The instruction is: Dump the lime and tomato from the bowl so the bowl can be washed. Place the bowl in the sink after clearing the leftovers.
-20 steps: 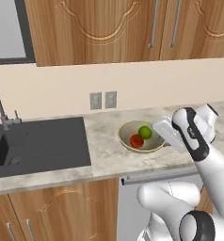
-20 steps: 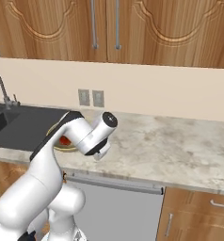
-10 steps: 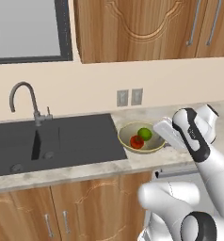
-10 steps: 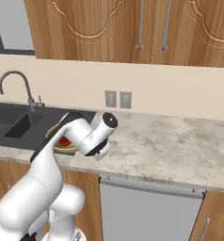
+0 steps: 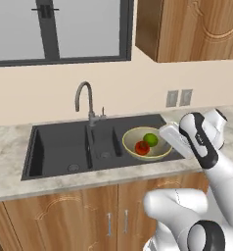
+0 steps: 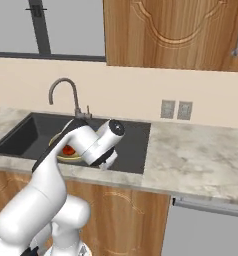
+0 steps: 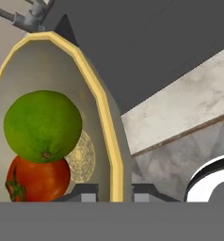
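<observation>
Fingers [image 7: 88,192] of our gripper [image 7: 115,193] sit one on each side of the bowl's [image 7: 102,101] rim, one inside and one outside, closed on that thin yellow edge. We see the bowl held above the sink [image 5: 55,147], over its right part, with the white arm reaching in from the right.

Inside the bowl lie both fruits, touching each other. Nearest the fingers is the tomato [image 7: 37,181], red-orange and glossy, with a small green stem at its side. Just beyond it rests the lime [image 7: 42,125], round and bright green with a finely pebbled skin and a dark dot at one end. We note faint concentric rings on the bowl's pale olive floor beside them, and a lighter rim.

Below and beyond, the sink is matte dark grey, rectangular, with round drains in its basins. Around it runs a mottled pale stone counter [image 5: 11,181]. Behind the basin rises a curved grey metal faucet [image 5: 86,100].
</observation>
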